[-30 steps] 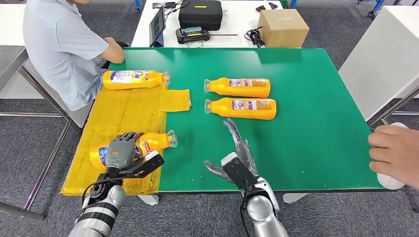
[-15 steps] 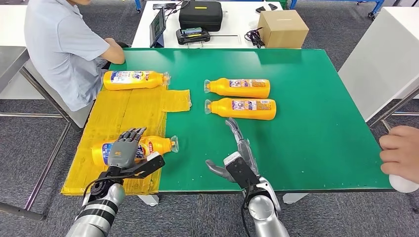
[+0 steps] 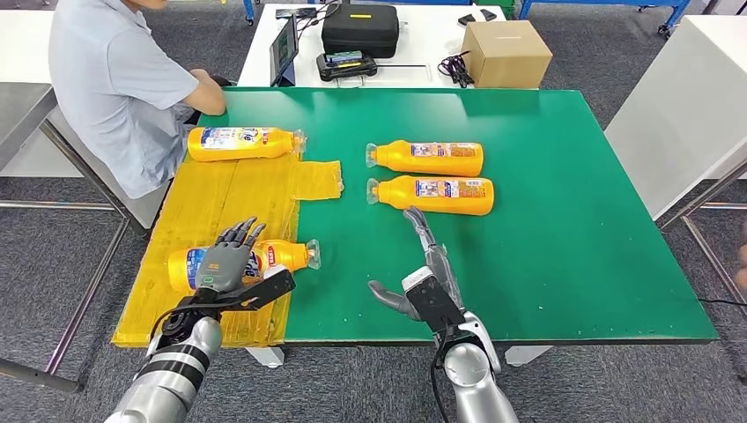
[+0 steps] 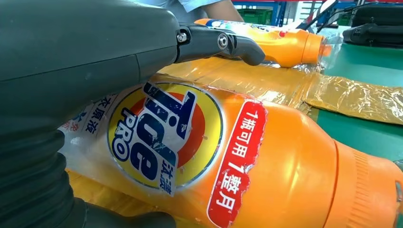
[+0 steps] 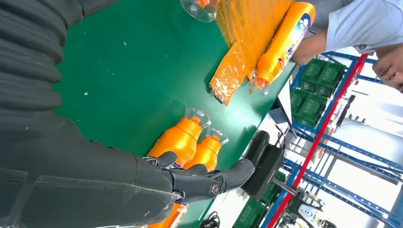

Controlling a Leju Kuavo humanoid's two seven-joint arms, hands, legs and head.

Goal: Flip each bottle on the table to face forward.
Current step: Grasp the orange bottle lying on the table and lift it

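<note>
We see four orange bottles lying on their sides on the green surface (image 3: 546, 220). The nearest bottle (image 3: 264, 258) lies on the yellow plastic sheet (image 3: 220, 198), its Tide Pro label facing up. Our left hand (image 3: 222, 263) hovers over it, fingers (image 4: 223, 42) spread apart, holding nothing. Our right hand (image 3: 427, 269) hovers open and empty, fingers extended toward the front bottle of the pair (image 3: 432, 195).

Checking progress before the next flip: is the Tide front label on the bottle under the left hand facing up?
Yes: in the left wrist view the bottle lies with its round Tide logo upward, under the left hand.
</note>
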